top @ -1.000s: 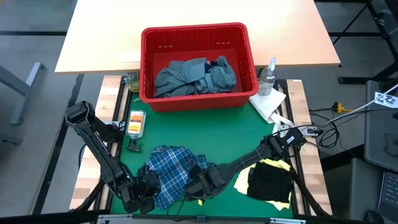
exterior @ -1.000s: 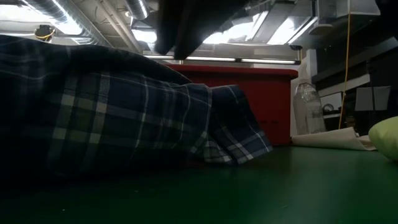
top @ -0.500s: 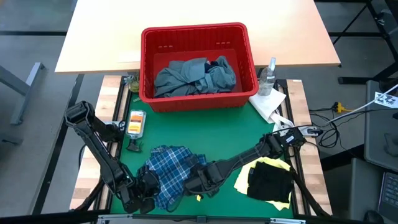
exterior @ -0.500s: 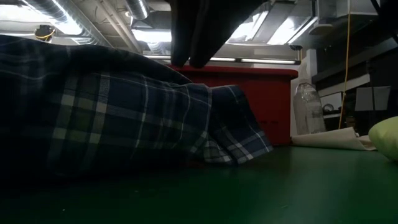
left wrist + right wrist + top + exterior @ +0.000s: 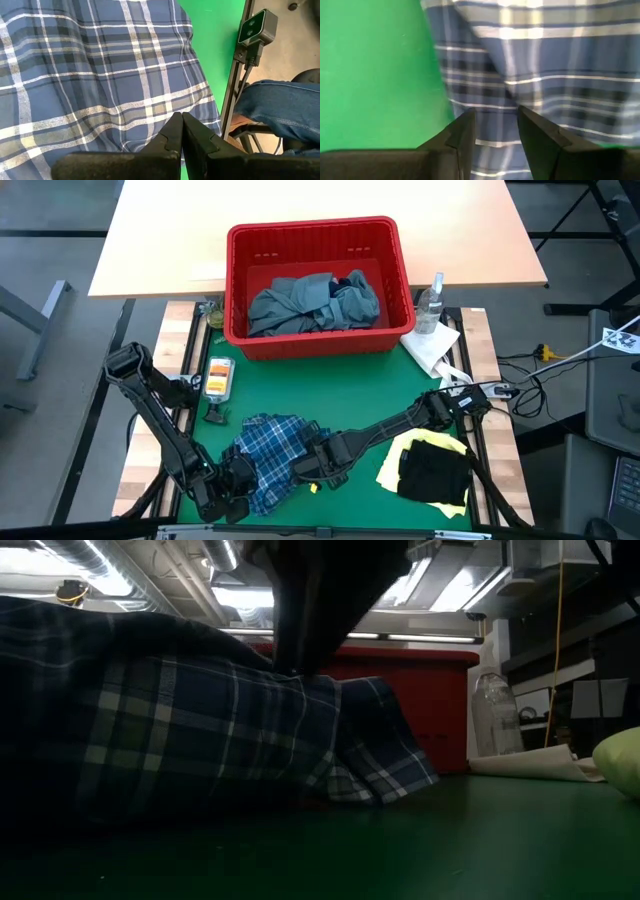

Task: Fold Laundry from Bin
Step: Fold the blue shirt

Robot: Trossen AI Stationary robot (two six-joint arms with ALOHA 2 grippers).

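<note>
The blue-white plaid shirt (image 5: pixel 268 455) lies crumpled on the green mat (image 5: pixel 350 395) near the table's front edge. My left gripper (image 5: pixel 238 485) is shut at the shirt's near left part (image 5: pixel 100 75). My right gripper (image 5: pixel 305 468) hangs open, pointing down over the shirt's right edge (image 5: pixel 545 65); in the low view its dark finger (image 5: pixel 300 650) reaches down to the top of the heap (image 5: pixel 200 730). The red bin (image 5: pixel 318 230) at the far side holds a grey-blue garment (image 5: pixel 300 302) and a dark one (image 5: pixel 357 281). My left gripper (image 5: pixel 181 120) comes slanting down at the shirt, close to its edge (image 5: pixel 200 107); whether cloth is caught between the shut fingertips, I cannot tell. My right gripper (image 5: pixel 495 125) stands with both fingers over the shirt's edge by the mat; whether they touch the cloth, I cannot tell.
A dark garment (image 5: pixel 435 470) lies on a yellow one (image 5: pixel 392 472) at the near right. A spray bottle (image 5: pixel 432 302) and a white paper towel (image 5: pixel 432 345) are beside the bin's right end. An orange-labelled bottle (image 5: pixel 218 377) lies at the left. A person's jeans leg (image 5: pixel 280 107) is beyond the near edge.
My right gripper has moved toward the bin, along the shirt's right edge, sinking a little and rolling about its own axis. It has stayed open. The shirt has not moved.
</note>
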